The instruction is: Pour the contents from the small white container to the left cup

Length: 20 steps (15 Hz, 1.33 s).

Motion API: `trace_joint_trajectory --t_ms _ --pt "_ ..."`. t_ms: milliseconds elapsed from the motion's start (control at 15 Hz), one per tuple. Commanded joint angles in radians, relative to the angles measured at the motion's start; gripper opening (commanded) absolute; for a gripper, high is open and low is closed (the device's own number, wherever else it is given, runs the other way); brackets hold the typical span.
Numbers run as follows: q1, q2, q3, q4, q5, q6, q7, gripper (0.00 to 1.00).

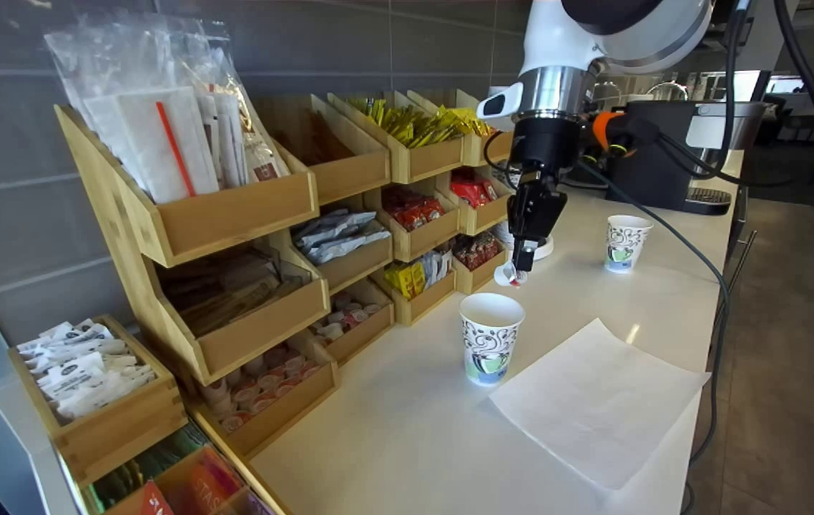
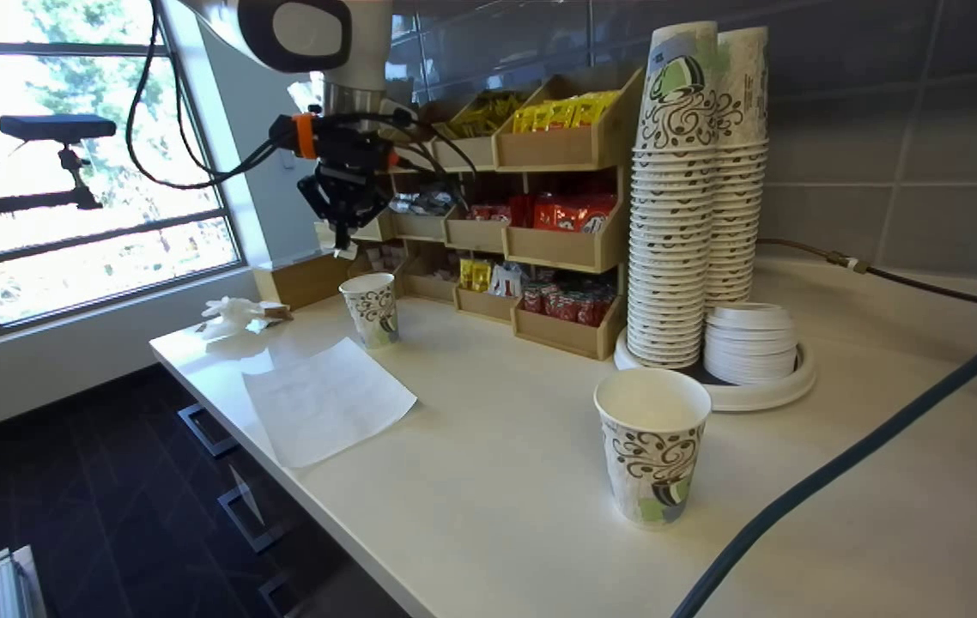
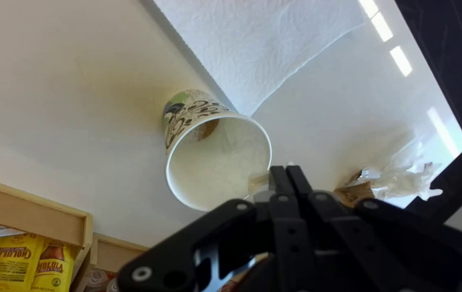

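Note:
My gripper (image 1: 522,263) is shut, its fingers nearly touching, with the small white container (image 1: 506,275) pinched at the tips. The container is tilted on its side; a red bit shows at its lower edge. In both exterior views it hangs above the left cup (image 1: 491,336), a paper cup with brown swirls standing upright on the counter. From the wrist, a pale part of the container (image 3: 257,184) shows left of the fingertips, overlapping the cup's rim. Brown residue lies at the bottom inside that cup. The container's contents cannot be made out.
A similar paper cup (image 2: 653,442) stands farther along the counter. White paper (image 1: 604,400) lies beside the left cup. Wooden bins (image 1: 264,357) line the wall near the arm. Stacked cups (image 2: 669,240), lids (image 2: 750,343), a crumpled wrapper (image 2: 235,316) and a loose cable (image 2: 866,455) are around.

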Motion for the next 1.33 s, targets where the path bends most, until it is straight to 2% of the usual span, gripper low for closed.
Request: trace_joint_trajectory --t_ms 0,733,1267 --pt "-0.015 0.023 -0.008 0.032 0.077 -0.052 0.027 0.01" --pt "-0.059 0.060 -0.036 0.047 0.213 -0.176 0.067 0.01" --pt "-0.103 0.086 -0.074 0.053 0.178 -0.368 0.077 0.01"
